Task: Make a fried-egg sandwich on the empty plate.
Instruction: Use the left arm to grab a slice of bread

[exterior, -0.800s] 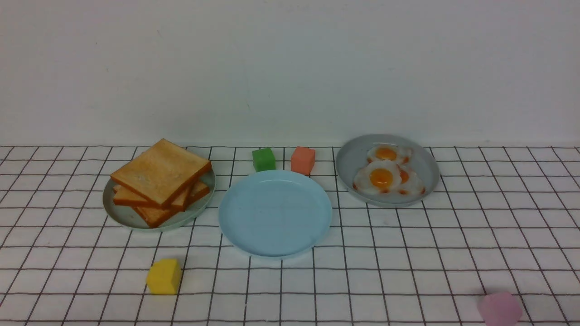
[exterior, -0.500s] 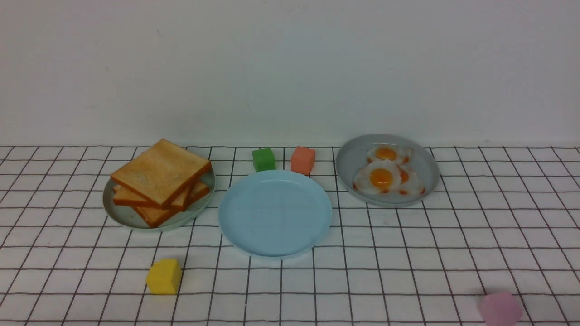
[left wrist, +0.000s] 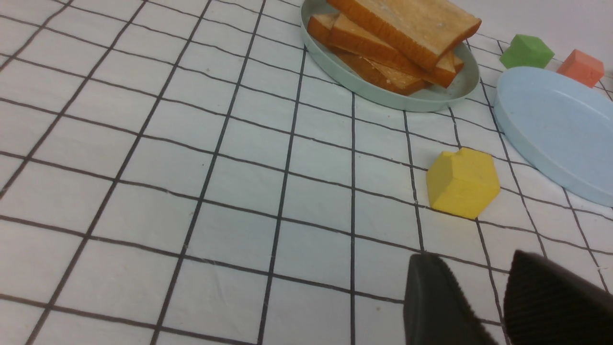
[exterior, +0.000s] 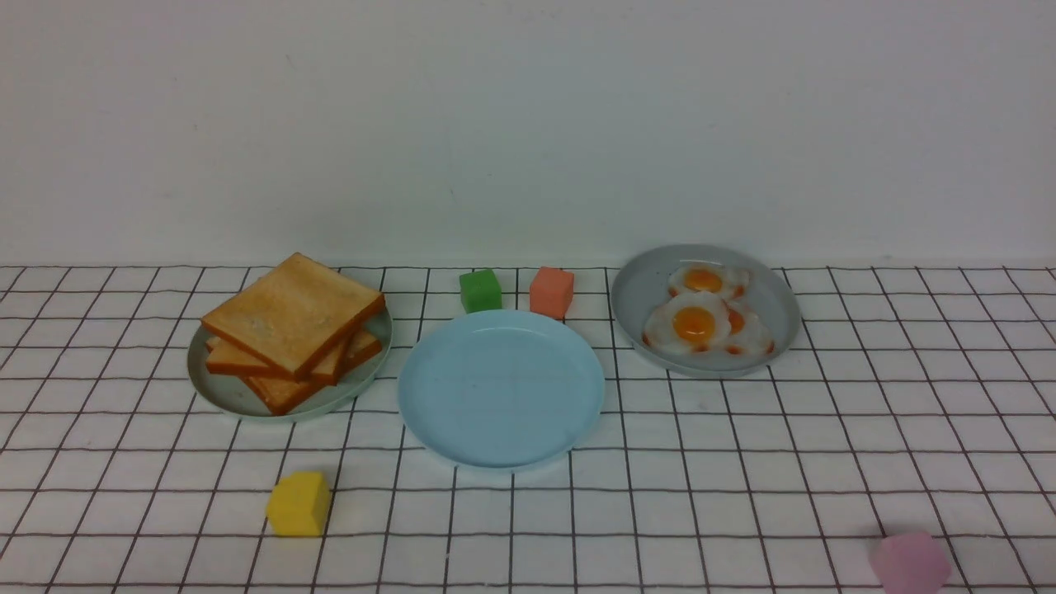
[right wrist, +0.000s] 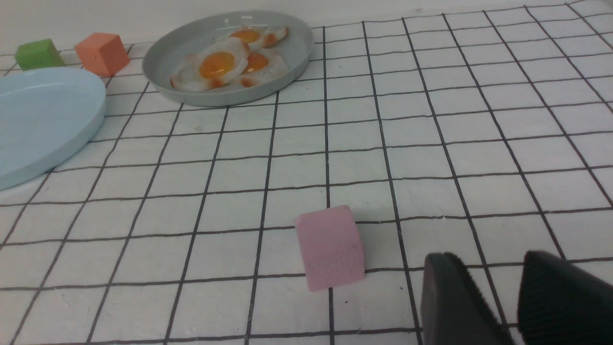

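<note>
The empty plate [exterior: 501, 388], light sky-blue, sits at the table's middle with nothing on it. To its left, a stack of toast slices [exterior: 293, 330] rests on a pale grey-green plate [exterior: 239, 404]. To its right, glossy fried eggs [exterior: 697, 323] lie on a grey plate [exterior: 643, 289]. A fried-egg sandwich is out of view; toast and eggs lie apart. My left gripper [left wrist: 471, 256] hovers open over the cloth, near a yellow block [left wrist: 462, 182]. My right gripper [right wrist: 487, 256] is open too, beside a pink block [right wrist: 330, 247]. Neither arm shows in the front view.
A green cube [exterior: 480, 289] and an orange cube [exterior: 551, 291] stand just behind the blue plate. The yellow block [exterior: 298, 503] lies front left and the pink block [exterior: 910, 563] front right. A white wall closes the back of the checked cloth.
</note>
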You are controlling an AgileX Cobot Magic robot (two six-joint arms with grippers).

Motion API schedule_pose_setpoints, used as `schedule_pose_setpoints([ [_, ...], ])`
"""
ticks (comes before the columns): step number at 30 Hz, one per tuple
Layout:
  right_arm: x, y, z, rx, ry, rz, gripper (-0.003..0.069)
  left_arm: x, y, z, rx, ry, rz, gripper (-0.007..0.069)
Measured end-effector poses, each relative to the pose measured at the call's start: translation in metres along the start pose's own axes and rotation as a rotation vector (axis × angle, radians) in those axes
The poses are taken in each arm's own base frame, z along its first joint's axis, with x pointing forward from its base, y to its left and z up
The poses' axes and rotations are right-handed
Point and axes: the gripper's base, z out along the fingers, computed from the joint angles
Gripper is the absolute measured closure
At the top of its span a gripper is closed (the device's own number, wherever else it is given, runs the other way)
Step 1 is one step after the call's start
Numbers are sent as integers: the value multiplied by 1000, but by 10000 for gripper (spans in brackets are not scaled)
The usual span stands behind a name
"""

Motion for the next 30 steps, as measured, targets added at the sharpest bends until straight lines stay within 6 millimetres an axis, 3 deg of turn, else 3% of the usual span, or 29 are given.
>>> schedule_pose_setpoints([
  [5,0,0,0,0,0,0,418,-2,0,0,3,-20,2,387],
  [8,0,0,0,0,0,0,418,-8,-3,0,43,-87,-112,387],
  [13,0,0,0,0,0,0,418,-26,-9,-4,185,-255,-627,387],
  [16,0,0,0,0,0,0,418,-32,-9,-6,213,-295,-727,398],
  [19,0,0,0,0,0,0,418,-45,-18,-12,225,-241,-666,451],
  [21,0,0,0,0,0,0,418,-59,-26,-14,212,-193,-563,497],
  [23,0,0,0,0,0,0,418,-86,-39,-12,176,-90,-357,575],
  [24,0,0,0,0,0,0,418,-88,-40,-11,174,-79,-341,575],
  [26,0,0,0,0,0,0,418,-110,-52,0,158,71,-180,629],
  [30,0,0,0,0,0,0,418,-134,-75,26,225,338,29,638],
])
